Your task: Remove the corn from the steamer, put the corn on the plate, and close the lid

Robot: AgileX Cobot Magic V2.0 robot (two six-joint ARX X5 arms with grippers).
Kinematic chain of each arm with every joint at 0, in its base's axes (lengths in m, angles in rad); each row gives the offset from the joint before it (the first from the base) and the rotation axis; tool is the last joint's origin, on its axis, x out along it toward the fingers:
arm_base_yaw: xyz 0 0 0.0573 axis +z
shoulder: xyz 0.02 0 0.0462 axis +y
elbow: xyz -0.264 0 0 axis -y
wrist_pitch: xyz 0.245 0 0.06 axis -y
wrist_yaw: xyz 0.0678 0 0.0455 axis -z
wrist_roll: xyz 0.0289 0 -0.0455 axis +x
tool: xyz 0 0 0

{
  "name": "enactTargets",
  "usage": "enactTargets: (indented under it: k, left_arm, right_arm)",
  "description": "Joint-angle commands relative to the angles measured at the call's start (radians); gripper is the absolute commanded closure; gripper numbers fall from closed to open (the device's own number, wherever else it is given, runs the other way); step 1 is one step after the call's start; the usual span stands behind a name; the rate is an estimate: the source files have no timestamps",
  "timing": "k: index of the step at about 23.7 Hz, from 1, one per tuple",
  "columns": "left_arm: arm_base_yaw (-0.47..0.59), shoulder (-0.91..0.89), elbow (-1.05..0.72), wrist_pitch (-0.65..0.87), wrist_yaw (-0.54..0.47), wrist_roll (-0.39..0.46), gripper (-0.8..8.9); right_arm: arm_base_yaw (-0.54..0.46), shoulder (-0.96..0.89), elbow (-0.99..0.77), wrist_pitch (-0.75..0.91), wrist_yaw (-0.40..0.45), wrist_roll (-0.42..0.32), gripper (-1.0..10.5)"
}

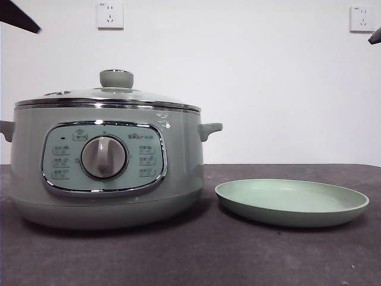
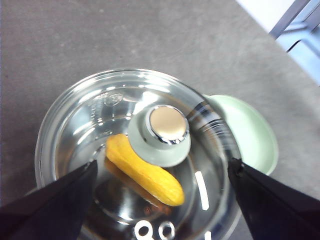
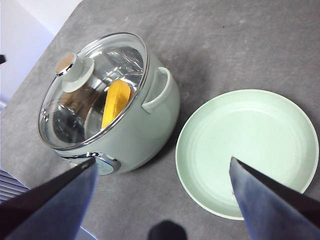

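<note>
Corn (image 2: 144, 171) lies inside the steamer (image 1: 107, 173) under the closed lid (image 2: 135, 155), whose knob (image 2: 161, 134) sits below and well to the right of my wide-open left pincer (image 2: 162, 200); right pincer (image 3: 162, 200) hovers open, farther off.

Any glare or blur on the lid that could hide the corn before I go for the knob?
Left wrist view: white streaks of glare on the lid, slight smear near its rim by the plate, but the corn shows clearly through the glass. Right wrist view: reflections on the glass, corn visible. Front view: sharp, only small highlights on the chrome rim.
</note>
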Motion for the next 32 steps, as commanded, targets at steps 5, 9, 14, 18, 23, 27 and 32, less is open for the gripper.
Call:
enactTargets:
  k: [5,9,14,18,23,27,32]
  left_arm:
    - [-0.127,0.135,0.032,0.085,-0.155,0.031,3.75]
    - [-0.185,0.224,0.032,0.177,-0.223,0.031,3.75]
    - [-0.210,0.291,0.032,0.212,-0.243,0.031,3.78]
    - [-0.231,0.330,0.032,0.221,-0.243,0.031,4.44]
    - [-0.246,0.345,0.032,0.217,-0.245,0.037,5.99]
    - [-0.245,0.345,0.032,0.211,-0.271,0.064,8.22]
    - [-0.242,0.317,0.034,0.238,-0.323,0.065,8.22]
  right_arm:
    - [0.002,0.001,0.004,0.004,0.003,-0.004,5.1]
    - [0.002,0.001,0.004,0.004,0.003,-0.004,5.1]
    - [0.002,0.001,0.004,0.005,0.003,-0.001,5.1]
    - [0.002,0.001,0.004,0.005,0.003,0.000,5.1]
    - [0.002,0.001,0.004,0.004,0.003,0.004,5.1]
    - [0.002,0.001,0.004,0.004,0.003,0.008,5.1]
    - [0.025,0.012,0.004,0.008,0.003,0.014,5.1]
